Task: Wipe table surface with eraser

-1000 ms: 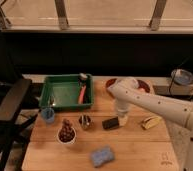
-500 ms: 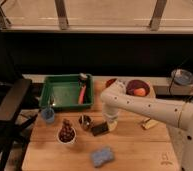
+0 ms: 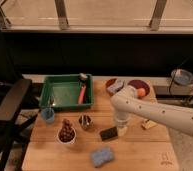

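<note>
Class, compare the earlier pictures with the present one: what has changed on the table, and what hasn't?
The arm swung left, then back right; its tool presses the eraser, which slid left, then partway back. The green tray, bowl, metal cup and blue pad stayed put.

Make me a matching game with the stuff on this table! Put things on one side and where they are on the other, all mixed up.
Things:
1. eraser
2. green tray
3. blue-grey spongy pad
4. white bowl

Places:
A. at the back left of the table surface
B. near the front edge, in the middle
C. right under the pincer, which is shut
D. front left, beside the small dark metallic cup

Pairs: 1-C, 2-A, 3-B, 4-D
</note>
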`<state>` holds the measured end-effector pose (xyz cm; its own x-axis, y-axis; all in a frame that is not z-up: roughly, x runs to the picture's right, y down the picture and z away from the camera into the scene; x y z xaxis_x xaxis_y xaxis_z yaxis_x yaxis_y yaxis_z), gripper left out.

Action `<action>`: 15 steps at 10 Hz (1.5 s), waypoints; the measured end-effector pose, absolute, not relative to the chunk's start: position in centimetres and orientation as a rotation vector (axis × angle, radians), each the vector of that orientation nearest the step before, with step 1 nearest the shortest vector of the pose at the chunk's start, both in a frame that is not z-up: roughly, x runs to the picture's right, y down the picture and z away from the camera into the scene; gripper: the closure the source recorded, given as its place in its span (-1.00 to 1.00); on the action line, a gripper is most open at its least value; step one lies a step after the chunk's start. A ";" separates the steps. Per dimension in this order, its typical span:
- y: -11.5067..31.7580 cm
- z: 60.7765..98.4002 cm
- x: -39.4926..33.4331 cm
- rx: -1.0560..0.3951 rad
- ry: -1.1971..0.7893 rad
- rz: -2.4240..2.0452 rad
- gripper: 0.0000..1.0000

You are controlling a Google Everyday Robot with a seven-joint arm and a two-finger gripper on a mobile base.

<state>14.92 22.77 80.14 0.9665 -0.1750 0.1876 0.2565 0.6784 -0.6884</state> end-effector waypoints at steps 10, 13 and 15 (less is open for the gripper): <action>18.3 83.2 7.7 -0.725 -0.152 -0.372 1.00; 21.1 81.0 6.7 -0.743 -0.168 -0.361 1.00; 22.5 79.9 8.4 -0.759 -0.154 -0.322 1.00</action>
<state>8.39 22.46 79.93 0.9401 -0.2302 0.2514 0.3402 0.6799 -0.6496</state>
